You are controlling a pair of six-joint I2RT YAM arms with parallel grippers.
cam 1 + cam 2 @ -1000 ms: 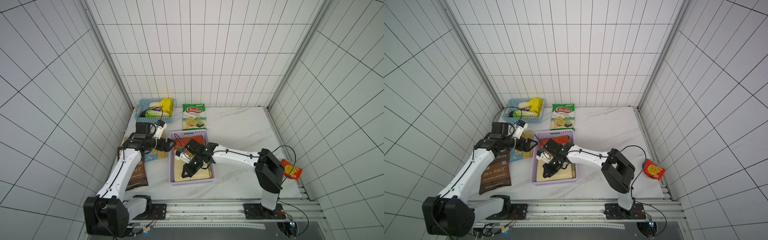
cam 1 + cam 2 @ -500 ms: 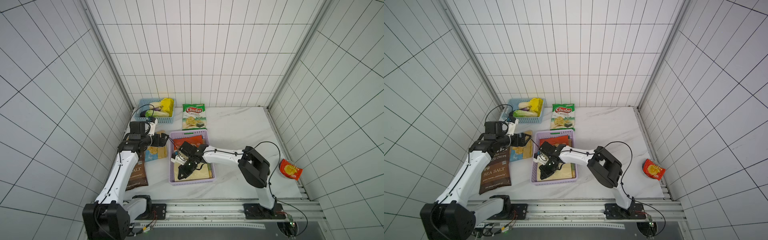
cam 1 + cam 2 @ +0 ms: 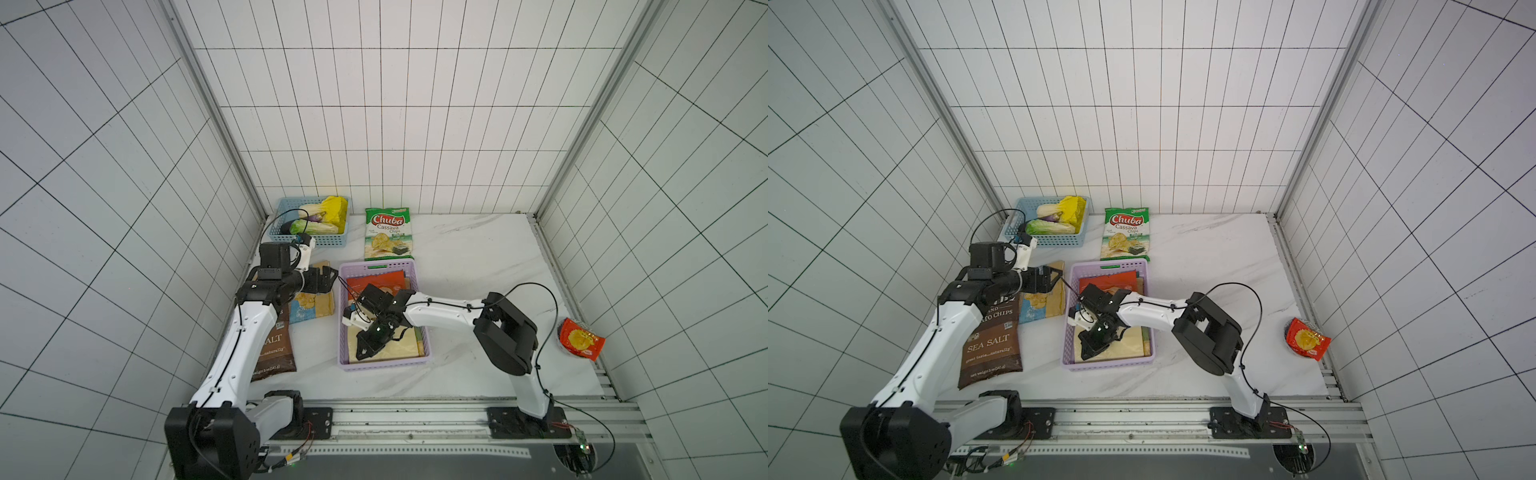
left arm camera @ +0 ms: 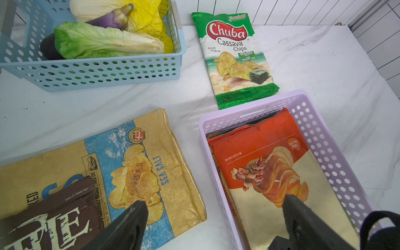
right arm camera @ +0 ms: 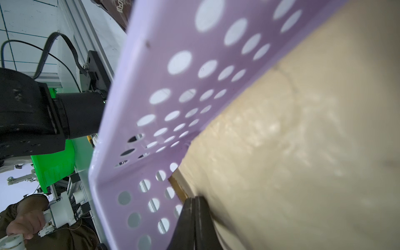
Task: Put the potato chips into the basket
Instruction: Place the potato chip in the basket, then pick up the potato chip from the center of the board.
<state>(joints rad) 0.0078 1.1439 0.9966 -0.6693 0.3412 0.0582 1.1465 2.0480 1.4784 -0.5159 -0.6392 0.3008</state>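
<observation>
Inside the lilac basket [image 3: 384,365], down at the cream end of the orange-cream bag [image 4: 259,147] on top of the stack: right claw [image 3: 362,354], fingers pressed together; pinching a bag edge or not, impossible to tell. Beside the basket, above the tan sea-salt bag [image 4: 151,173]: left claw [image 4: 214,204], spread wide, empty. Outside on the desk [image 3: 478,257], both flat: green Chuba bag [image 3: 388,235], brown Kettle bag [image 3: 990,345].
</observation>
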